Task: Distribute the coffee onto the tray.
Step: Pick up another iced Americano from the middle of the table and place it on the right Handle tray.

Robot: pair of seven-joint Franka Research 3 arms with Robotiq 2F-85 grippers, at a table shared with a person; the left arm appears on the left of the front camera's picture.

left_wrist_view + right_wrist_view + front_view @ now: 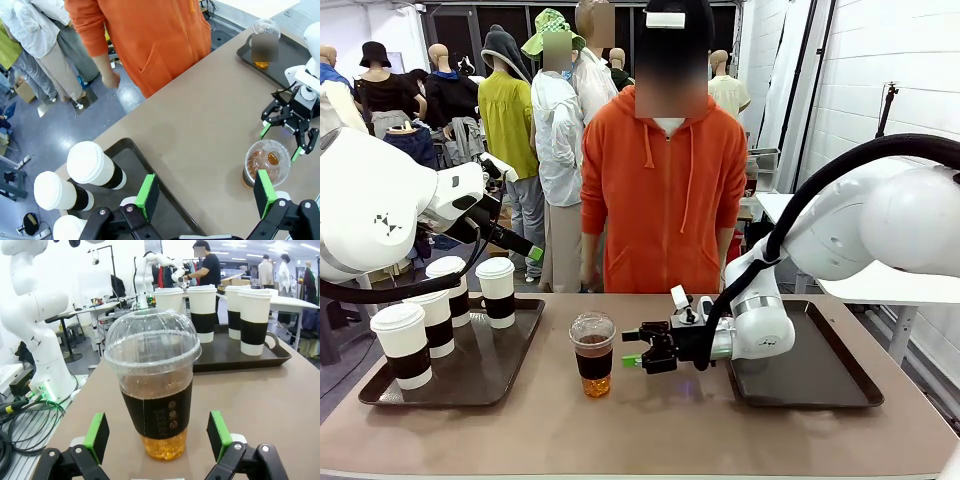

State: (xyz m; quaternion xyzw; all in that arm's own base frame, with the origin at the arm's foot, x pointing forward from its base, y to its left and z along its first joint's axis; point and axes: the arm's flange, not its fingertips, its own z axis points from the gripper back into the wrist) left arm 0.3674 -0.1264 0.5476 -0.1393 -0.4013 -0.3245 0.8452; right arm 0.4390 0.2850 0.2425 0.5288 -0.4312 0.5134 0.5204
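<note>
Right gripper (633,349): held low over the table (650,430), aimed sideways at the clear cup; its jaws are spread wide and nothing is grasped.
Clear cup (592,354): stood upright on the table between the two trays, just in front of the right gripper's green pads (98,434). A gap is seen on each side, so it is not touched. A dome lid, a dark sleeve and amber drink at the bottom are seen.
Left gripper (206,194): held high above the near edge of the left tray, jaws apart, nothing held.
Paper cups (497,292): four are stood upright on the left tray, white with dark bands and white lids. Two are set at the far side and two nearer the front left.
Left tray (490,370): dark, laid on the table's left part, bare on its near right part.
Right tray (820,370): dark, laid on the table's right part, partly hidden by the right arm.
Second clear cup (264,27): seen from the left wrist, stood upright on the right tray, well apart from the first.
Person (665,190): stood at the far side in an orange hoodie, one hand (111,80) hung below the table edge.
</note>
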